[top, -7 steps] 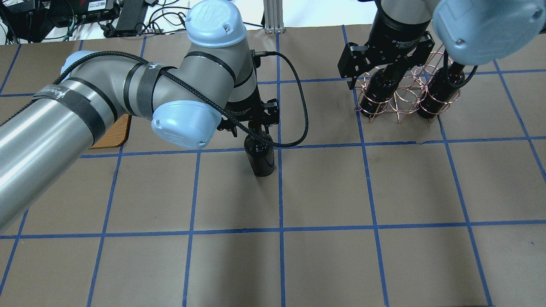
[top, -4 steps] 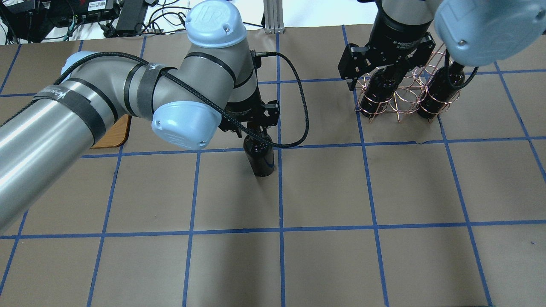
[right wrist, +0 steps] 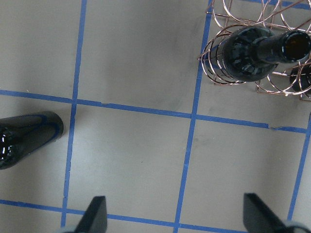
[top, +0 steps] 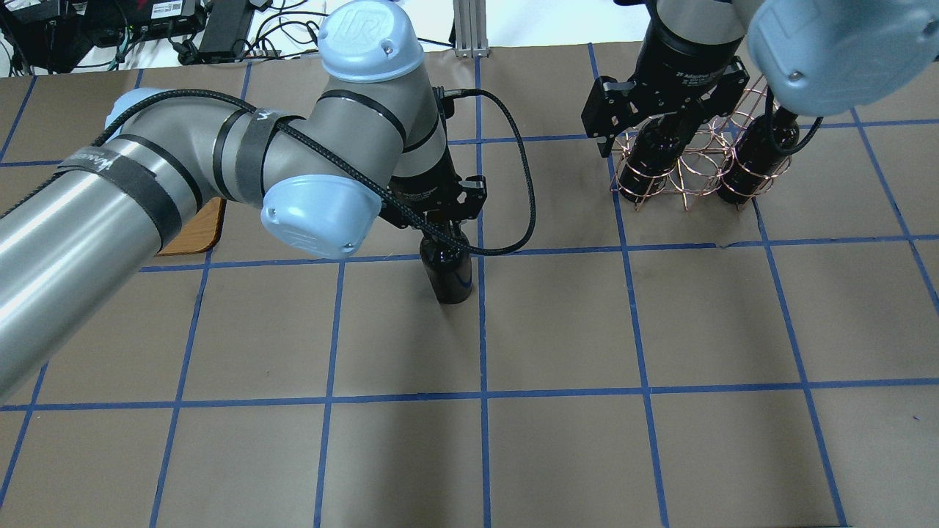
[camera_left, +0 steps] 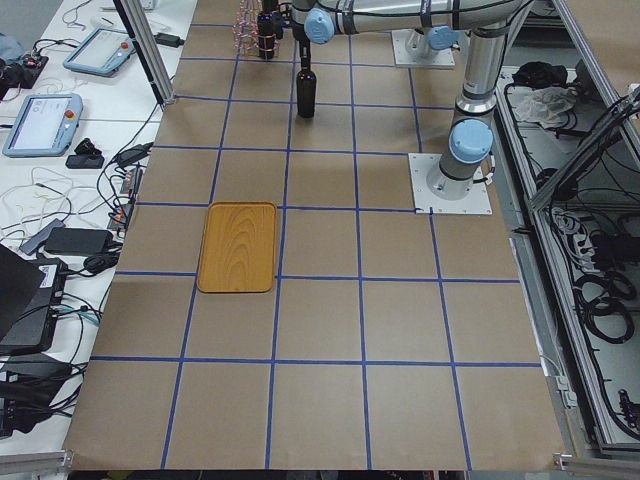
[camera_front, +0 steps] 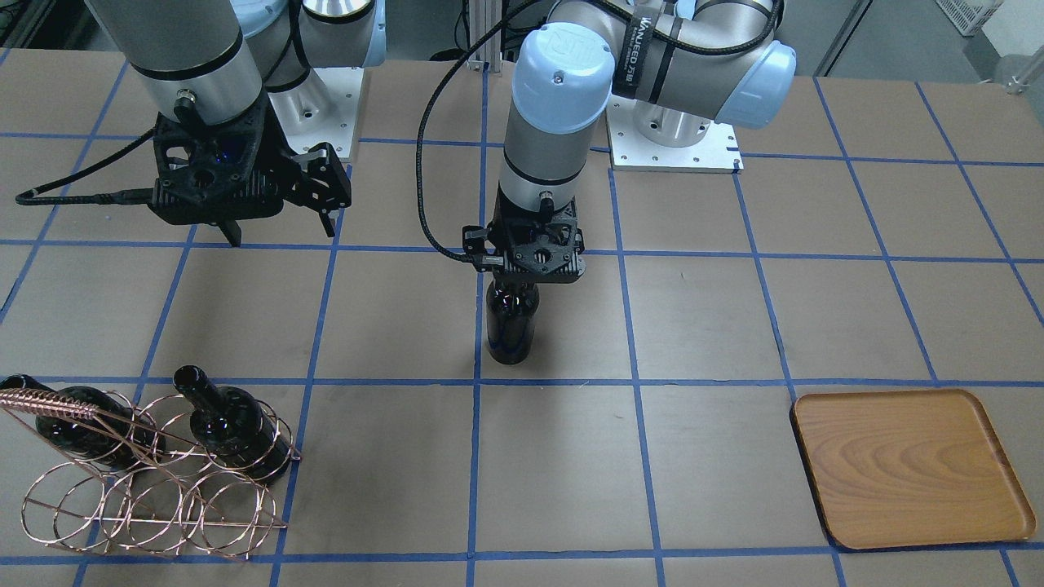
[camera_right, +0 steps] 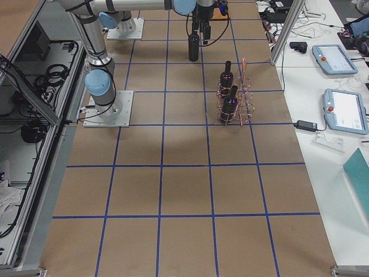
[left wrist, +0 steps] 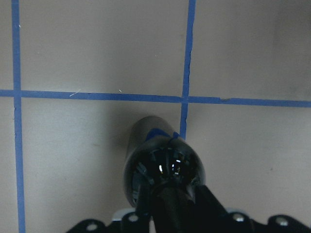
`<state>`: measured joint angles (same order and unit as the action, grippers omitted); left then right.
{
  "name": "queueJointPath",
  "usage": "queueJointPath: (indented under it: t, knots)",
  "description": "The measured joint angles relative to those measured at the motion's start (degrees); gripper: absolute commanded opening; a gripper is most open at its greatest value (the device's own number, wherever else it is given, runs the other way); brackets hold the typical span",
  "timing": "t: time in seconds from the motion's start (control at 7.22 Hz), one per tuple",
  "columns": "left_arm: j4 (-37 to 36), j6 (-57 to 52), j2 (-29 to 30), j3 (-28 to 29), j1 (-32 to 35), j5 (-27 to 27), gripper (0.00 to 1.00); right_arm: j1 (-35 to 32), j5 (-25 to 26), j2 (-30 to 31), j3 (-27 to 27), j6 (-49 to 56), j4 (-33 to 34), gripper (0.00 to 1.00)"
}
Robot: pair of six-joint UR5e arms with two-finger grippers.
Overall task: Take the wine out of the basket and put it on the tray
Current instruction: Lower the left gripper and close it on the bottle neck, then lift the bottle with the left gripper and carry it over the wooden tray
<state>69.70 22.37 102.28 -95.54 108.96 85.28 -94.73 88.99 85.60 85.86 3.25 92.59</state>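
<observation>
At table (camera_front: 701, 310) centre, left claw (camera_front: 523, 281) closes around wine's neck; right claw (camera_front: 283, 236) gapes wide.

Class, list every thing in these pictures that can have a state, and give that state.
Near-black glass wine bottle: upright on the table, neck not yet gripped.
Two other black glass bottles: slotted in the basket's rings, necks up.
Copper wire basket: standing, holding two bottles.
Light wooden tray: flat, no bottle on it.
Left gripper: closing around the bottle's neck.
Right gripper: open, holding nothing.
</observation>
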Motion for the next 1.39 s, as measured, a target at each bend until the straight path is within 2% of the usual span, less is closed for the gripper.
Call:
queueJointPath:
  t: [0.14, 0.55, 0.83, 1.11, 1.39]
  knots:
    - [0.03, 0.05, -0.02, 0.00, 0.00, -0.67, 0.23, -0.02, 0.03, 0.04, 0.00, 0.00, -0.03, 1.00]
    - [0.26, -0.57, -1.08, 0.55, -1.47, -0.90, 0.11, -0.02, 0.12, 0.09, 0.00, 0.00, -0.04, 1.00]
    - [1.57, -2.43, -2.11, 1.54, -4.22, -0.90, 0.10, -0.02, 0.15, 0.09, 0.00, 0.00, 0.00, 1.00]
    - [8.64, -11.59, -3.00, 5.84, -10.28, -0.83, 0.10, -0.01, 0.21, 0.09, 0.00, 0.00, 0.01, 1.00]
    - [16.82, -26.76, -3.98, 10.01, -19.47, 0.74, 0.09, -0.02, 0.43, 0.09, 0.00, 0.00, -0.03, 1.00]
